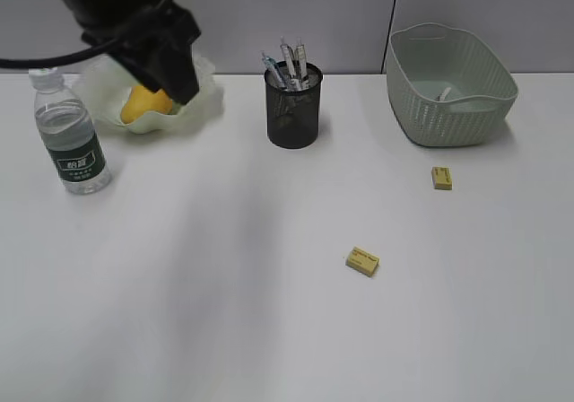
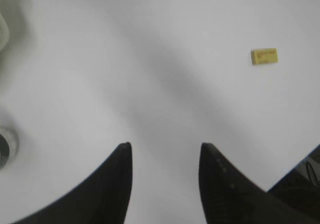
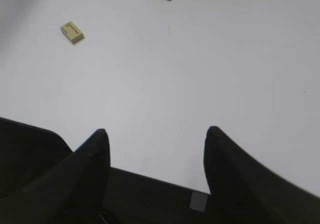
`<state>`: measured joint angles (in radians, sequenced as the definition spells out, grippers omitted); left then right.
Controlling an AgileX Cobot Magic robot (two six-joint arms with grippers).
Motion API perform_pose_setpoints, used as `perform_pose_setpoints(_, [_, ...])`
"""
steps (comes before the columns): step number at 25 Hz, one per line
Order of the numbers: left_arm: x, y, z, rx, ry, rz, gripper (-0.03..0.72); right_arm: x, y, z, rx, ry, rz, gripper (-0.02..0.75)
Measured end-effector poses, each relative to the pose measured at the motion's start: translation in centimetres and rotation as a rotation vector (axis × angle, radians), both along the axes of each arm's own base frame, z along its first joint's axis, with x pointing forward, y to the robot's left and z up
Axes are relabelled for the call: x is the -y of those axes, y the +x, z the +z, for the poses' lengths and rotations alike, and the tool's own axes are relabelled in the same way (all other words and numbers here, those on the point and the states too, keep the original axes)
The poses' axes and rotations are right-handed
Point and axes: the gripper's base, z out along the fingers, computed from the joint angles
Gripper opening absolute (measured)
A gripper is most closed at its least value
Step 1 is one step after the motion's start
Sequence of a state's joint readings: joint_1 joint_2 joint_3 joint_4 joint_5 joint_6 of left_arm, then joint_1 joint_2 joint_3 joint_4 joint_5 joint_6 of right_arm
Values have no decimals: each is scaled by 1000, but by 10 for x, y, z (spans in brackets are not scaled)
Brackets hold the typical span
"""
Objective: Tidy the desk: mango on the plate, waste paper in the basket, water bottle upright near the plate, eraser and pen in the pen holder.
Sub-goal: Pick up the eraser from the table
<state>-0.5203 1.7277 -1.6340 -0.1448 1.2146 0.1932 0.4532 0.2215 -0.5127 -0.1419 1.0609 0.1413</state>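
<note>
My left claw (image 2: 165, 151) hangs above the desk (image 1: 224, 330) near its far left corner, jaws parted with only bare white surface between them; it holds nothing. My right claw (image 3: 155, 136) sits over the near edge, jaws spread wide and empty too.

Most of the tidying looks done. The mango (image 1: 143, 103) lies in the plate (image 1: 202, 106) at the far left, the bottle (image 1: 72, 137) stands upright just beside the plate, pens stand in the pen holder (image 1: 293, 110) at the far middle, and something pale lies in the basket (image 1: 448, 88) at the far right, though I cannot tell if it is the paper.

Two erasers remain, apart from each other: one (image 1: 362, 261) mid-desk towards the right, one (image 1: 441, 178) just in front of the basket. I judge they come next. To do it well, I should use the right claw, come straight down, close across an eraser's narrow sides, and release it inside the holder's rim, clear of the pens.
</note>
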Motion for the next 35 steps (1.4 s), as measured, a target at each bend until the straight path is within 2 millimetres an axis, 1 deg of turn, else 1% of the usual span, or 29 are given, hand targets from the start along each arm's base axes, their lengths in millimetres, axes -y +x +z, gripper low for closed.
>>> perform_pose_setpoints(5, [-25,-43,-18,-85,48,2,337,0,0,0,0,0,0,477])
perform_pose_setpoints(10, [-57,-99,-25,-111,54,29,337,0,0,0,0,0,0,477])
perform_pose_setpoints(12, [-69,-120,-25,-76,28,49,337,0,0,0,0,0,0,477])
perform_pose_setpoints(18, [-105,-182,-22,99,-87,81,338,0,0,0,0,0,0,477])
perform_pose_setpoints(20, [-116,-200,-21,157,-120,84,363,0,0,0,0,0,0,477])
perform_pose_setpoints(21, [-124,-213,-20,200,-144,91,390,0,0,0,0,0,0,477])
perform_pose_setpoints(22, [-129,-221,-20,224,-155,104,417,0,0,0,0,0,0,477])
perform_pose_setpoints(24, [-139,-233,-24,261,-166,133,492,0,0,0,0,0,0,477])
perform_pose_setpoints(27, [-152,-251,-30,301,-189,183,547,0,0,0,0,0,0,477])
perform_pose_setpoints(31, [-162,-267,-37,344,-219,199,559,0,0,0,0,0,0,477])
perform_pose_setpoints(35, [-167,-270,-51,351,-192,202,559,0,0,0,1,0,0,477])
